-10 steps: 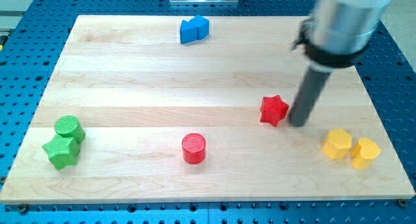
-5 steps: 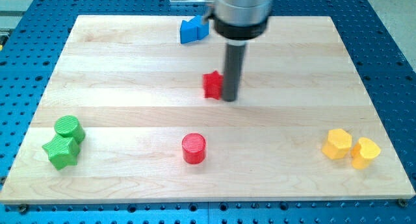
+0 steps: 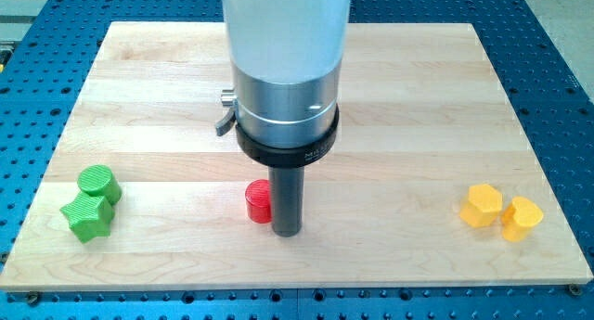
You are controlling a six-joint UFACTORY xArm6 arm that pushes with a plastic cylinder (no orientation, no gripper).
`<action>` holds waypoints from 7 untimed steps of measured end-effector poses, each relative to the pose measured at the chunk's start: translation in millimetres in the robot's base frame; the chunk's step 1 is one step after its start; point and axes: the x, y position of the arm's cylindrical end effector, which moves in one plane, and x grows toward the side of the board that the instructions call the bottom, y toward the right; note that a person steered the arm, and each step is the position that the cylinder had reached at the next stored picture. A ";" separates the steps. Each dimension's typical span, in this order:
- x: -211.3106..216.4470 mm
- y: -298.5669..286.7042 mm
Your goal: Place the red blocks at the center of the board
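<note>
My tip [image 3: 286, 232] rests on the wooden board [image 3: 418, 97] near the view's bottom centre. A red cylinder [image 3: 258, 201] stands just to the tip's left, touching or nearly touching the rod. The red star block does not show; the arm's wide body hides the middle of the board where it last stood. The blue blocks at the view's top are hidden behind the arm too.
A green cylinder [image 3: 97, 183] and a green star-like block [image 3: 86, 215] sit together at the view's lower left. Two yellow blocks, one [image 3: 483, 206] and the other [image 3: 521, 217], sit together at the lower right. A blue perforated table [image 3: 566, 125] surrounds the board.
My tip pushed the red star left toward the board's middle, then moved down to the red cylinder's right side. The cylinder has shifted slightly left and up.
</note>
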 end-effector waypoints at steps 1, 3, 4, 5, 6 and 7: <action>10.2 -6.2; -18.4 -22.2; -31.3 -48.7; -84.2 -29.8; -113.0 -13.8; -79.6 -14.1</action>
